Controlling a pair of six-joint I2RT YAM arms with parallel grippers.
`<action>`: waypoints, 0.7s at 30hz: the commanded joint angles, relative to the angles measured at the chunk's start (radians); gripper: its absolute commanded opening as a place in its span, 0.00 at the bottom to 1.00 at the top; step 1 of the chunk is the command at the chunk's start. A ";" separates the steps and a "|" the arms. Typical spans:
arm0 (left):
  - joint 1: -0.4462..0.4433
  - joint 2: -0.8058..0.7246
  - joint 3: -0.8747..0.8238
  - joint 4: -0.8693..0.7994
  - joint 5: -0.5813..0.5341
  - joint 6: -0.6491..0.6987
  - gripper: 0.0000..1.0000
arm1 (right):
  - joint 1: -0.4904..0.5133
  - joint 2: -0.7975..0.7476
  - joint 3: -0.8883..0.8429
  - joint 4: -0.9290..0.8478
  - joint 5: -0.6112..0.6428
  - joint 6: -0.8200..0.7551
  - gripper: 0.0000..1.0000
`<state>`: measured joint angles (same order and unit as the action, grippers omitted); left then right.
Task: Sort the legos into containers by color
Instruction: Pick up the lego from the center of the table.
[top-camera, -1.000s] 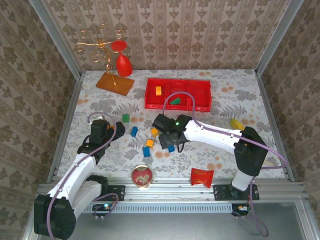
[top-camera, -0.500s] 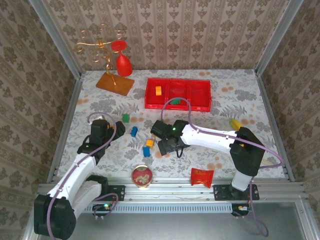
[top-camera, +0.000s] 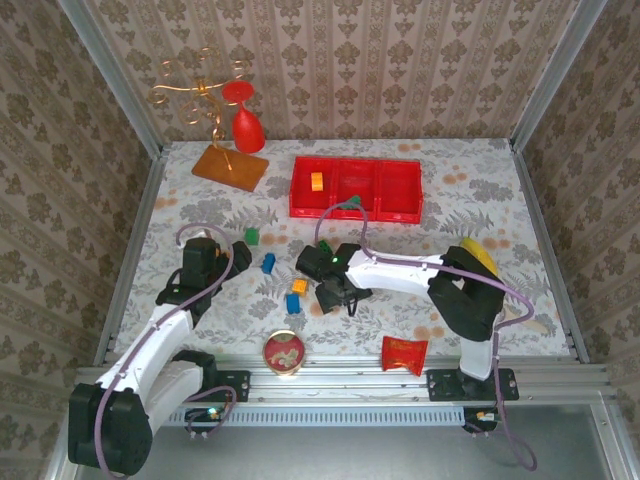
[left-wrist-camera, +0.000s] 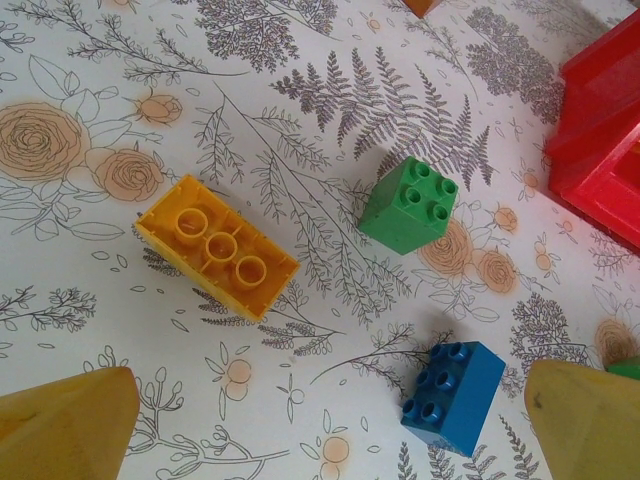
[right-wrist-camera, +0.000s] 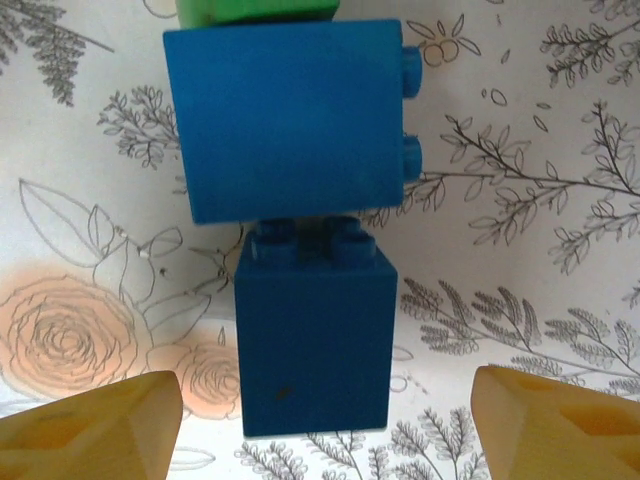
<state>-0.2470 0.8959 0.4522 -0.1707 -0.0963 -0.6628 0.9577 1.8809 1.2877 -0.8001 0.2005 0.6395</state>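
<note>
**Task status**, judged from the layout: early, with two blocks binned and most left on the table.

**Left to right:**
- The left gripper (top-camera: 238, 257) hangs over the table cover (top-camera: 460, 200) with its fingers spread wide and nothing between them.
- Ahead of it, a yellow block (left-wrist-camera: 217, 247), a green block (left-wrist-camera: 407, 205) and a blue block (left-wrist-camera: 452, 395) lie loose. They are apart from one another and outside the red bins (top-camera: 400, 190).
- The left bin holds an orange block (top-camera: 316, 181). The middle bin holds a green piece (top-camera: 351, 202), partly behind a cable. No block can be made out in the right bin.
- Between the arms lie a loose orange block (top-camera: 299, 286) and a loose blue block (top-camera: 293, 303), close together.
- The right gripper (top-camera: 335, 295) sits low over the cover. Its fingers are spread to either side of a dark blue block (right-wrist-camera: 315, 350) with a gap on each side, so nothing is pinched.
- That block touches a second blue block (right-wrist-camera: 290, 120) at its studded end.
- A banana lies well to the right, beside the right arm.

**Materials:**
- All blocks are hard, glossy moulded plastic with square edges and round studs.
- The yellow block shows three round hollows on its upper face. The green block shows four studs and the blue block six.
- The bins are smooth red plastic, rectangular, open-topped and joined in a row.
- The cover is flat and matt, printed with ferns and roses.
- The fingertips (right-wrist-camera: 90, 425) are dull yellow wedges
</note>
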 joint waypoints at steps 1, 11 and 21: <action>0.005 0.005 -0.007 0.010 0.009 -0.024 1.00 | -0.015 0.025 0.025 0.025 -0.016 -0.015 0.74; 0.005 -0.002 -0.019 0.008 0.006 -0.027 1.00 | -0.043 0.057 0.010 0.081 -0.047 -0.026 0.59; 0.005 -0.003 -0.021 0.011 0.007 -0.031 1.00 | -0.069 0.050 -0.031 0.118 -0.073 -0.013 0.43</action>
<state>-0.2470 0.8970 0.4519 -0.1707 -0.0963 -0.6670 0.8997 1.9297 1.2743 -0.6827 0.1425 0.6189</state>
